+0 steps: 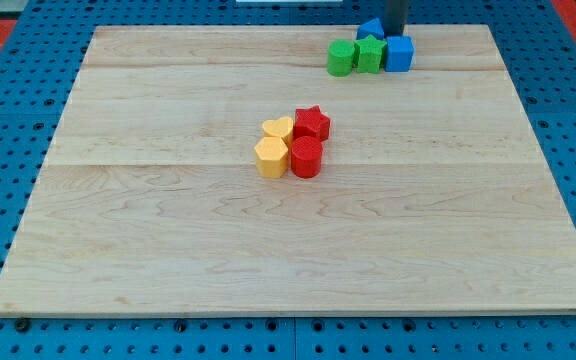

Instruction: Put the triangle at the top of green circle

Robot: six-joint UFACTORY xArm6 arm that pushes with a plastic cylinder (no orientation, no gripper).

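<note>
The blue triangle (pixel 370 27) lies near the board's top edge, right of centre. Just below it stands a row of three blocks: the green circle (pixel 341 58) on the left, a second green block (pixel 370 54) in the middle, and a blue cube (pixel 399 54) on the right. The triangle sits above the middle green block, up and to the right of the green circle. My dark rod comes down from the view's top, and my tip (pixel 395 33) is right beside the triangle's right side, just above the blue cube.
A cluster sits at the middle of the wooden board (pixel 168 250): a yellow heart (pixel 278 128), a yellow hexagon (pixel 271 157), a red star (pixel 312 123) and a red round block (pixel 306 157). Blue pegboard surrounds the board.
</note>
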